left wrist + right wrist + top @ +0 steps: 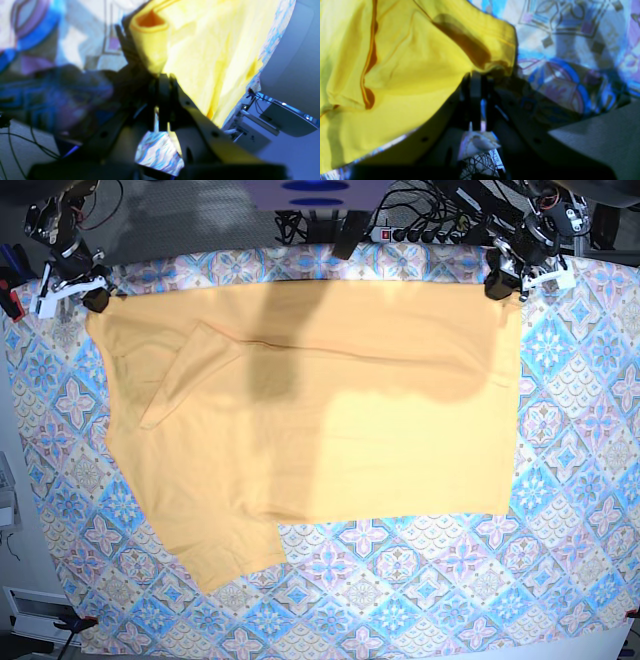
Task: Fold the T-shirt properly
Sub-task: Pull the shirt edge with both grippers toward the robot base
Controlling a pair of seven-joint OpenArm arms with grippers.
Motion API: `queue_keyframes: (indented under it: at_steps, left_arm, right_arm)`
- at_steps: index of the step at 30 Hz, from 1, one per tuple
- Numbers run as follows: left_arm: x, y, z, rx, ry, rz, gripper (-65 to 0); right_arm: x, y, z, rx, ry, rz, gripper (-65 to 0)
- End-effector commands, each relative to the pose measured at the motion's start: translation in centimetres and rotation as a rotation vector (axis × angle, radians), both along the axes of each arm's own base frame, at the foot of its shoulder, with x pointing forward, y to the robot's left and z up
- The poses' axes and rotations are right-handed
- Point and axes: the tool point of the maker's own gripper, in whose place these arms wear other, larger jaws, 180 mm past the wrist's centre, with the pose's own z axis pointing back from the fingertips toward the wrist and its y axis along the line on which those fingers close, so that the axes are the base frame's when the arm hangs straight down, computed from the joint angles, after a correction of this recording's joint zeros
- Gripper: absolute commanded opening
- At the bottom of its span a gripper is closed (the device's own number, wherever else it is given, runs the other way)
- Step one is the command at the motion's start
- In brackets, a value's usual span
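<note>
Across the middle of the tablecloth (560, 480), from about 9 to 3 o'clock in the base view, the T-shirt (330, 440) lies spread, a soft yellow-orange cotton sheet with a straight edge at 3 o'clock and a short sleeve jutting toward 7 o'clock. A flap is folded over near 10 o'clock, leaving a slanted crease. The cloth beneath is printed with blue and pink tile shapes.

The left gripper (503, 288) sits at the shirt's corner at 1 o'clock, clamped on the fabric; the right gripper (93, 298) pinches the corner at 11 o'clock.

The left wrist view shows what the base view cannot: the dark jaws pressed together on a rolled hem of the T-shirt (212, 55), its orange inner side showing as a small tube at 12 o'clock. The right wrist view shows its jaws meeting at a stitched edge of the T-shirt (407, 75), with wrinkles and 1 long seam running down at 9 o'clock.
</note>
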Motion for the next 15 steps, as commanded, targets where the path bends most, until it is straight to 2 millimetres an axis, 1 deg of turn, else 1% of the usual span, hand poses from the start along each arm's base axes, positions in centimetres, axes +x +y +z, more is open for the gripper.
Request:
queue_keyframes:
  at_steps: [1, 2, 6, 9, 14, 15]
  left_arm:
    - [-0.1, 0.7, 0.6, 0.017, -0.013, -0.003, -65.0]
    - [-0.4, 0.7, 0.6, 0.017, -0.008, -0.003, -65.0]
    - [-1.5, 0.6, 0.4, 0.003, 0.008, 0.007, -65.0]
    - [-1.9, 0.7, 0.5, -0.005, 0.009, 0.016, -65.0]
    - [-2.2, 0.7, 0.5, -0.006, 0.015, 0.016, -65.0]
    - [-2.7, 0.7, 0.4, -0.006, 0.025, 0.017, -65.0]
  right_arm:
    - [0.3, -1.1, 1.2, -0.031, -0.033, 0.001, -65.0]
    - [0.0, -1.1, 1.1, -0.032, -0.027, 0.002, -65.0]
    - [0.1, -1.1, 1.4, -0.038, -0.033, 0.008, -65.0]
    - [-0.7, -1.1, 1.2, -0.039, -0.015, 0.009, -65.0]
    - [-1.0, -1.1, 1.1, -0.039, -0.008, 0.01, -65.0]
    - [-1.1, -1.1, 1.1, -0.039, -0.006, 0.01, -65.0]
